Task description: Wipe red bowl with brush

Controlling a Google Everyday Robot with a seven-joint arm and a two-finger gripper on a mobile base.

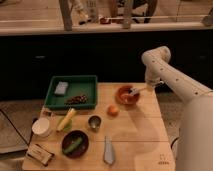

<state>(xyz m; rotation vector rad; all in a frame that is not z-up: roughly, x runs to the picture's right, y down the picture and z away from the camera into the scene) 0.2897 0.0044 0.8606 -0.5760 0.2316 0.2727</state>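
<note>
Pale thin brush (134,91) in round red bowl (121,98); pincer (148,87) beside rim.

Warm, dim overhead light throws the arm (172,77)'s soft shadow across the counter (135,147) below the pincer (146,88), which is at the red bowl (124,96)'s right rim.

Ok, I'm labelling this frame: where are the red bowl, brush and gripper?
Red bowl (121,97): camera view, left inner wall.
Brush (133,92): camera view, pale head inside the bowl.
Gripper (148,86): camera view, its tip, beside the bowl's right rim.
</note>
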